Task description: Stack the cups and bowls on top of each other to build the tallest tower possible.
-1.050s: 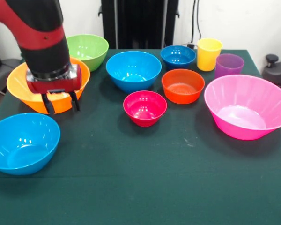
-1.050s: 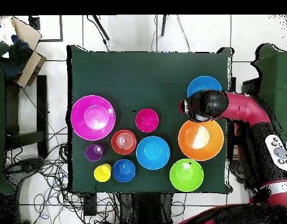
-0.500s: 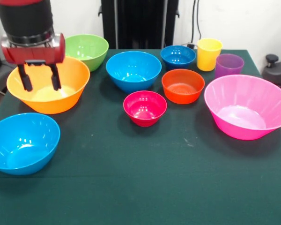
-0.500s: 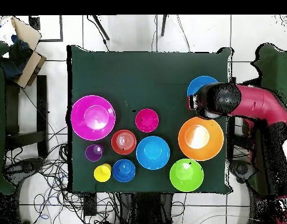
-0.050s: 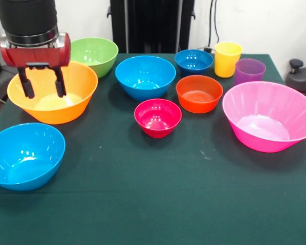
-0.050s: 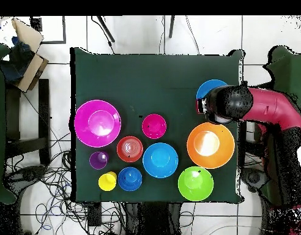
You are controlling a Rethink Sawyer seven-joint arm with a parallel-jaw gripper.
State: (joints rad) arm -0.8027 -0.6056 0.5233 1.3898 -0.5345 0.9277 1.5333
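From the front, a dark green cloth table stands before a white wall, every bowl mouth-up. My gripper hangs straight down, fingers spread and empty, over the near-left rim of the large orange bowl. A light blue bowl sits nearer; the yellow cup and purple cup stand upright far right, behind the pink bowl.

From overhead, tiled floor and cables surround the table. My arm reaches in from the right, its head between the orange bowl and the light blue bowl. Nothing is stacked.

Pink bowl, yellow cup
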